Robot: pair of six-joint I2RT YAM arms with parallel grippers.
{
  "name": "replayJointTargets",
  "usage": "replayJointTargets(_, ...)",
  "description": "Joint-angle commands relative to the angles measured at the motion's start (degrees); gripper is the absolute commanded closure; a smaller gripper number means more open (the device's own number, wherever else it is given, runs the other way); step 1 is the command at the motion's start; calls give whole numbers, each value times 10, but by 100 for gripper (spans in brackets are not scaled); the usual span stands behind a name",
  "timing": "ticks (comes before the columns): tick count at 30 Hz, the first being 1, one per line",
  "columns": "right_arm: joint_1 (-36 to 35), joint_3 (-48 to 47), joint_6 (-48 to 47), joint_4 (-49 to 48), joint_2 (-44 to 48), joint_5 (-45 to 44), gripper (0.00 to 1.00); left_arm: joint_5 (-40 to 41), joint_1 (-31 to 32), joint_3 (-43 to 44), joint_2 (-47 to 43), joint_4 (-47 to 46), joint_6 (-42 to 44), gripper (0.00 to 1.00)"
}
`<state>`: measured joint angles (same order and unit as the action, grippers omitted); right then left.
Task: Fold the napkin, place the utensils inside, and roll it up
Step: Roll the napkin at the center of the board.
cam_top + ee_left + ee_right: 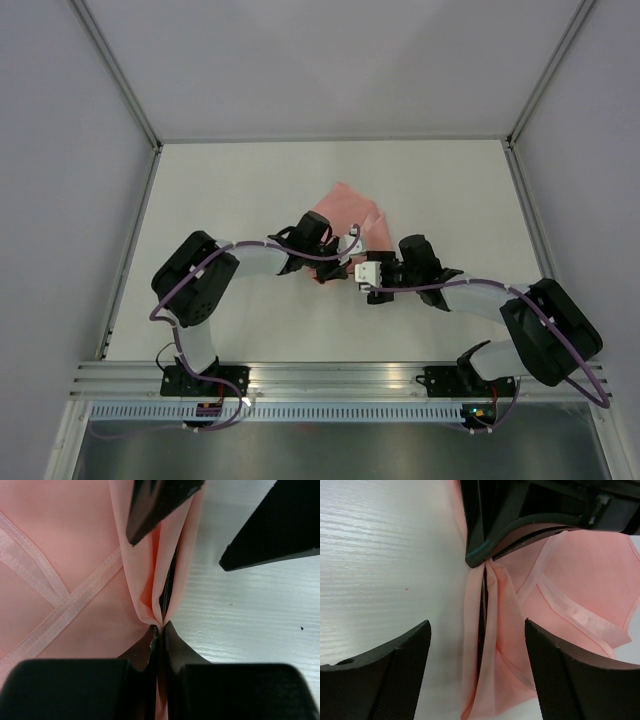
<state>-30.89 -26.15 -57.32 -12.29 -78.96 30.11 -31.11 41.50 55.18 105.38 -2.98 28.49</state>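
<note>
The pale pink napkin [352,215] lies mid-table, partly folded, with hemmed edges crossing in the left wrist view [60,545]. My left gripper [342,256] is shut [161,627] on a raised fold at the napkin's near edge. A thin dark utensil [169,587] shows inside that fold, mostly hidden by cloth. My right gripper [366,282] is open [480,667], its two fingers on either side of the same fold and not touching it. The napkin [580,570] and the dark utensil strip [482,620] run between them.
The white table [240,190] is walled by grey panels at the back and sides, with a metal rail [330,375] along the near edge. Both arms meet over the napkin's near edge, wrists close together.
</note>
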Motion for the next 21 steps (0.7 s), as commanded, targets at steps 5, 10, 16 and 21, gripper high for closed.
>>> replayJointTargets(5,-4,-57,-28,-27,-37,18,19,-54,-5,35,21,46,-13,98)
replayJointTargets(10,-6,-93,-32,20,-53,35,19,-66,-6,47,27,61,-13,98)
replayJointTargets(16,-7,-144,-34,88,-83,51,22,-87,-12,63,32,75,-16,98)
replayJointTargets(21,-7,-175,-31,137,-99,58,27,-97,-16,76,41,90,-16,98)
